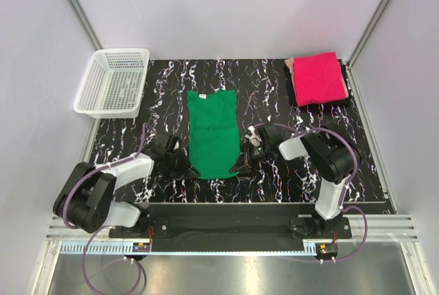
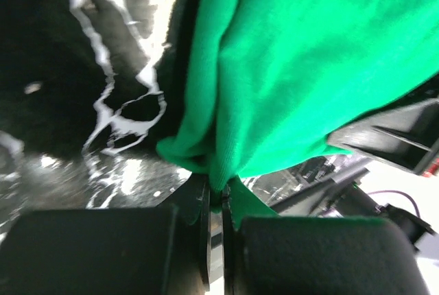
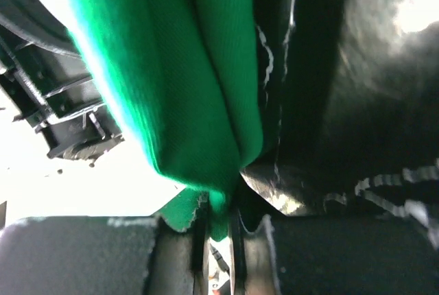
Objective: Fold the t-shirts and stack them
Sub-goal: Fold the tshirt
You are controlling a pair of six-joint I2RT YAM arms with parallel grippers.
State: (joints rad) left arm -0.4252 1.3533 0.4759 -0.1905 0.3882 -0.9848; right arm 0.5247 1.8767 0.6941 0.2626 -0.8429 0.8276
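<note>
A green t-shirt (image 1: 214, 134) lies lengthwise in the middle of the black marbled table, folded into a narrow strip with its neck at the far end. My left gripper (image 1: 191, 166) is shut on its near left corner, and the green cloth (image 2: 274, 68) is pinched between the jaws in the left wrist view. My right gripper (image 1: 241, 164) is shut on the near right corner, where a green fold (image 3: 185, 89) runs down into the jaws. A pink t-shirt (image 1: 318, 77) lies folded at the far right of the table.
A white mesh basket (image 1: 113, 82) stands at the far left corner. The pink shirt rests on a dark item (image 1: 322, 101) near the right wall. White walls enclose the table (image 1: 274, 89) on three sides.
</note>
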